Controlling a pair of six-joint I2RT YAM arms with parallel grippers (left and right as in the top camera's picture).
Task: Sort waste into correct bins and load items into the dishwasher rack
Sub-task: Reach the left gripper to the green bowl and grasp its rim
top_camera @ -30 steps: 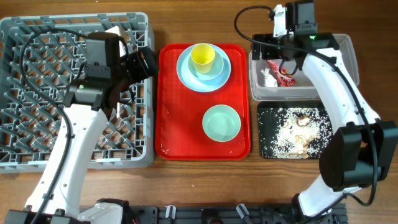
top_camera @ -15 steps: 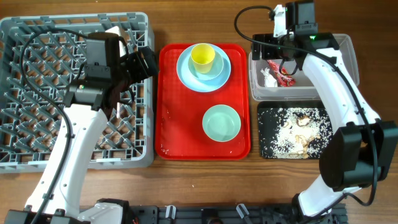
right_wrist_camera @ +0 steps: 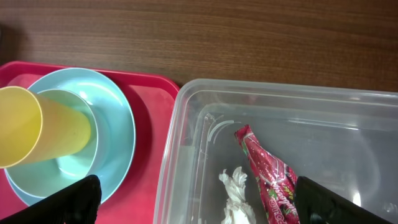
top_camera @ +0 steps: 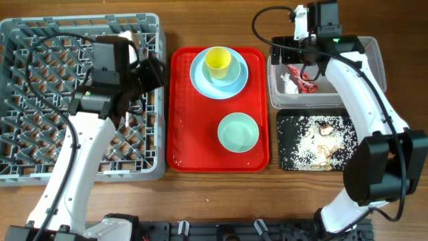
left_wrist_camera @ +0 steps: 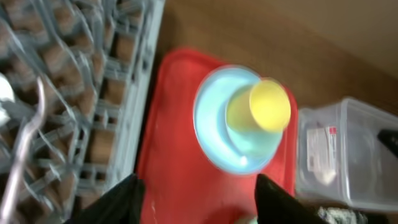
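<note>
**Both pairs of fingers apart, nothing held**

Your left fingers (left_wrist_camera: 124, 199) stand apart and empty above the rack's (top_camera: 40, 100) right wall, just beside the red tray's (top_camera: 184, 134) left edge. Your right fingers (right_wrist_camera: 78, 199) spread wide over the clear tub's (top_camera: 374, 53) corner nearest the plate (top_camera: 200, 84). The wrapper (right_wrist_camera: 270, 180) and paper scrap (right_wrist_camera: 236, 186) lie inside. The yellow cup (top_camera: 217, 61) sits in a bowl on the plate. Only narrow desk (top_camera: 214, 20) strips separate rack, tray and tub.

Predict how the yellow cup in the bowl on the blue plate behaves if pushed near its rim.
Probably light: the yellow cup looks like thin plastic. Tall, tapering toward its base in the pale teal bowl, it would likely tip rather than slide.
</note>
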